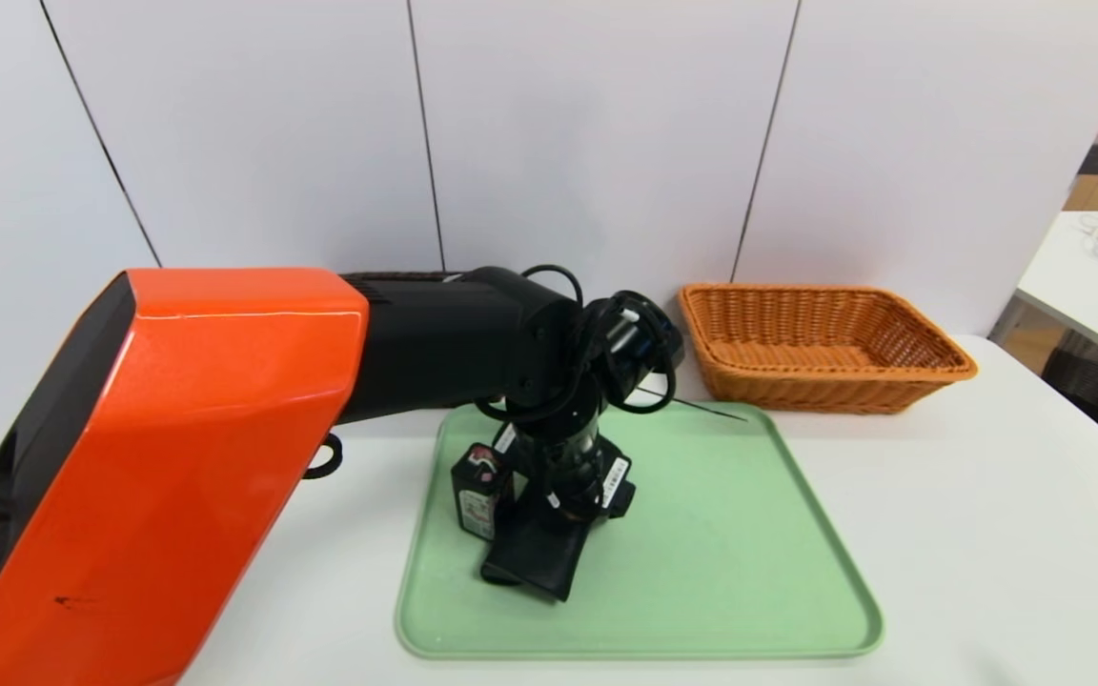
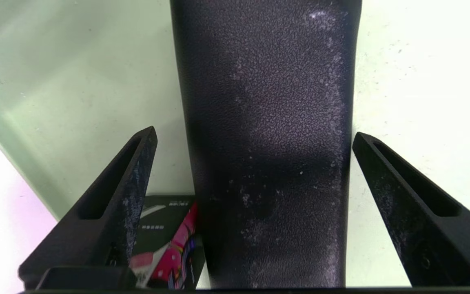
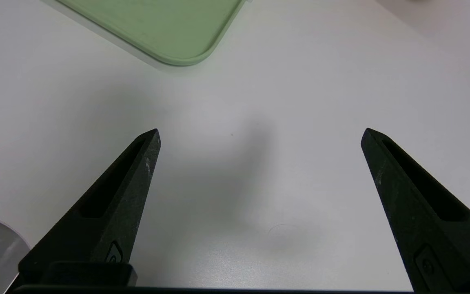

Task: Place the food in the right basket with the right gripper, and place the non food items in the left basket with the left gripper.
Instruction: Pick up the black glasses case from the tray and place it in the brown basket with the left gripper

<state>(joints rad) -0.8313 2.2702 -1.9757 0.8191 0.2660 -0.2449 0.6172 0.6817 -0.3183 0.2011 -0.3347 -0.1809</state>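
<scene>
We see the left gripper (image 2: 253,139) over the green tray (image 1: 749,534), fingers (image 2: 129,183) spread wide either side of a black pouch (image 2: 267,143), beside a small dark box (image 1: 480,491). The right gripper (image 3: 259,136) hangs released over the white counter (image 3: 300,102); an orange basket (image 1: 821,348) stands far right.

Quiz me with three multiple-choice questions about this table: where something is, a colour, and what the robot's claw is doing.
1. Where does the long black case lie?
A. on the green tray
B. on the floor
C. on the bare table

2. What colour is the wicker basket?
A. white
B. orange
C. blue

3. What is the left gripper doing?
A. clamped shut on the case
B. open, one finger on either side of the case
C. out of sight

Answers: 1 A, the green tray shows all around the case. 2 B, the weave is orange in the head view. 3 B, the fingers are spread wide with the case between them.
</scene>
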